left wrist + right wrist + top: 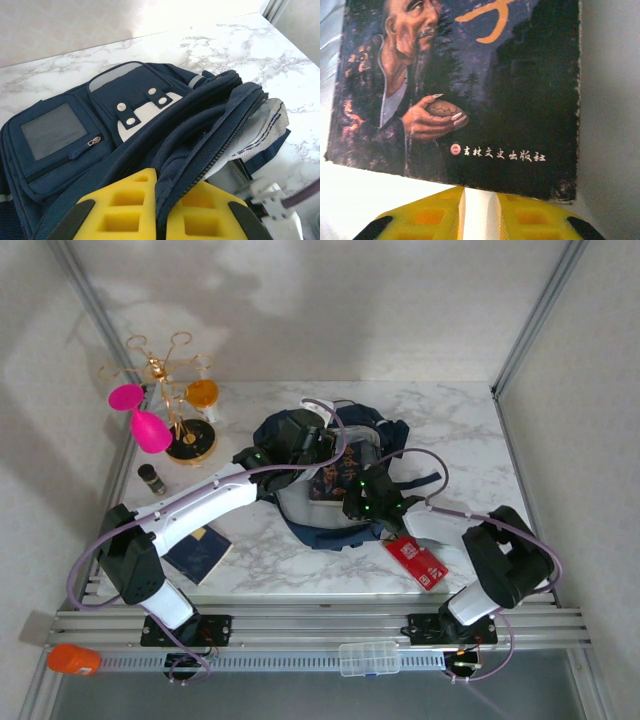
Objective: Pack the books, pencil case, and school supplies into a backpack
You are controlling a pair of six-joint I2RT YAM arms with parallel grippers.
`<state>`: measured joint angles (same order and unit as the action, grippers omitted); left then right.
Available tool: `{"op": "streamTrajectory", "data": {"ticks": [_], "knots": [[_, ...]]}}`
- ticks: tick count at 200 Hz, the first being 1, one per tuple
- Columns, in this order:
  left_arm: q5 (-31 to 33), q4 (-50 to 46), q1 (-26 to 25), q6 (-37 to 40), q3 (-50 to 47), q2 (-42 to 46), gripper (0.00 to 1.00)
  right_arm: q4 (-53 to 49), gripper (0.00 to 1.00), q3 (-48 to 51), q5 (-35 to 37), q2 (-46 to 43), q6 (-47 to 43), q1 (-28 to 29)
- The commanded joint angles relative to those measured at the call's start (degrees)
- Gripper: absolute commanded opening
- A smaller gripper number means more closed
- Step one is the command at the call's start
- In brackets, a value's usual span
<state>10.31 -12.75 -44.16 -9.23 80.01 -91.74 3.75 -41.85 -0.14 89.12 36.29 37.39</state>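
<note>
The dark navy backpack [300, 430] lies open in the middle of the table, its white patches and grey panel [52, 131] facing up. My left gripper [266, 456] [170, 186] is shut on the backpack's zippered rim, with the fabric pinched between the yellow fingers. The navy book with the man's portrait [334, 476] [470, 90] lies cover up in the opening on pale lining. My right gripper [360, 494] [479, 196] sits at the book's lower edge, open by a narrow gap with only white showing through. The yellow book is out of view.
A red flat packet [416, 562] lies front right and a dark blue booklet [200, 552] front left. A gold rack with a pink glass [142, 420] and an orange one [203, 394] stands back left, beside a small dark cylinder [152, 478]. A clear case [370, 658] rests on the front rail.
</note>
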Motion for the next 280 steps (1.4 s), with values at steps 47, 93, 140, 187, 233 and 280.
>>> {"op": "streamTrajectory", "data": {"ticks": [47,93,140,187,233,280], "knots": [[1.9,2.6,0.66,-2.1,1.08,1.82,0.0,9.14,0.26,-1.62,1.35,-1.53,-9.7,-0.72],[-1.52,1.71,0.74,-7.07,-2.25,1.73,0.18,3.74,0.45,4.84,-9.87,-17.47,-10.16,-0.65],[-10.04,-0.5,0.74,-15.97,-13.8,9.17,0.51,-7.23,0.56,3.69,-10.1,-28.45,-7.61,-0.62],[-3.02,-3.43,0.74,-31.69,-32.53,29.91,0.77,-10.99,0.6,-2.47,-12.53,-21.31,-6.93,2.08],[6.25,-20.82,8.05,-44.01,-42.35,48.66,0.97,-8.83,0.65,-10.2,-13.03,-8.56,-2.36,9.12],[12.96,-30.86,18.29,-50.9,-44.75,54.92,0.99,-3.3,0.68,-18.27,-14.23,5.52,1.15,16.22]]}}
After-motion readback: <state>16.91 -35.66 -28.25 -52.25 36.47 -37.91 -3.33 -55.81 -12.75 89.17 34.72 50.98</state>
